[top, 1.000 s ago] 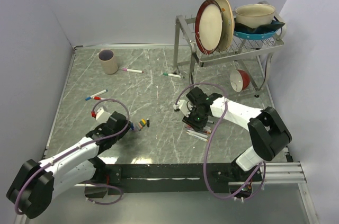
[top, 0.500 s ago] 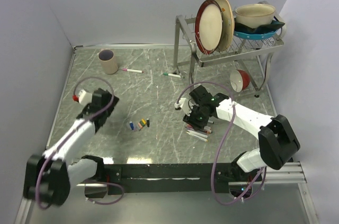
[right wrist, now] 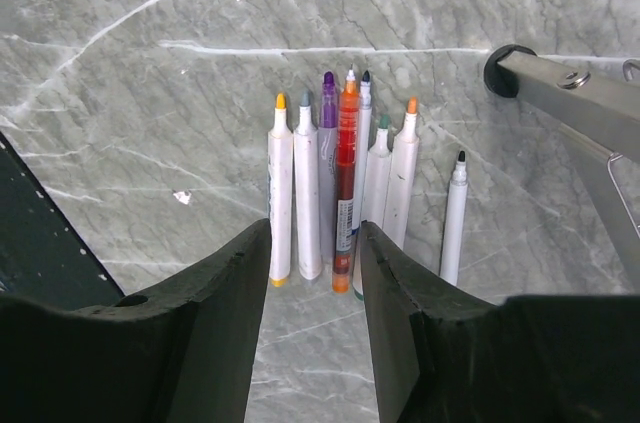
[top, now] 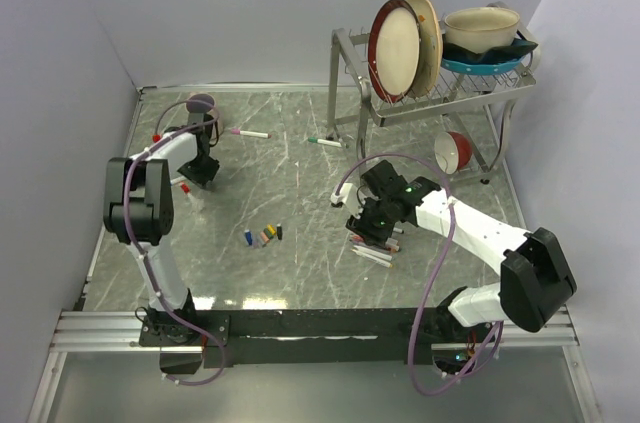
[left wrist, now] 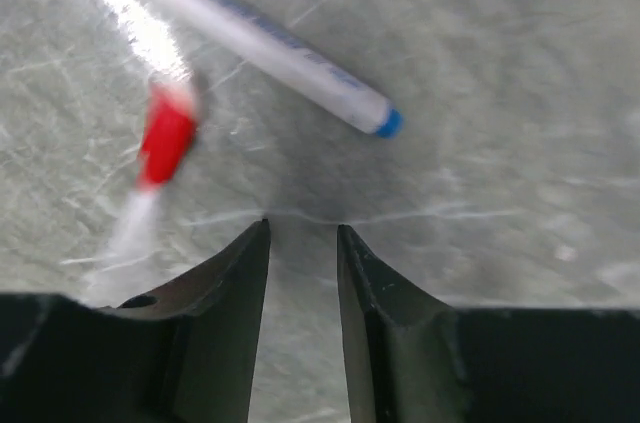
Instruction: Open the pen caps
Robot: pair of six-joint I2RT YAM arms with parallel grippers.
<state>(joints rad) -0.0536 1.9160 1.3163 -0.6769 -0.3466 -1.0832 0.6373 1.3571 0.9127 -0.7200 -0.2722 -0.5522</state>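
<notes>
Moved since earlier: the left arm [top: 150, 178] has swung off mid-counter to the far-left side, near the cup [top: 198, 103]; the right arm has barely shifted.
Counter [top: 300, 283]: grey marble, carrying every pen and cap.
Left fingers [left wrist: 230, 283]: narrowly parted with nothing between them, hovering just short of a blue-capped pen [left wrist: 260, 38] and a red cap [left wrist: 165, 138], which is blurred.
Right fingers [right wrist: 220, 293]: partly open and empty, above the row of uncapped pens [right wrist: 340, 183].
Pens still capped: a pink-capped pen [top: 247, 132] and a green-capped pen [top: 323, 142] lie well apart at the far side.
Loose caps [top: 265, 235]: a small coloured cluster at mid-counter.
Step in hand: probably the left arm's reach for the next capped pen.
Next move: centre over one barrel, come down and close on it. The two pens lie near each other, so catching both is the risk.
</notes>
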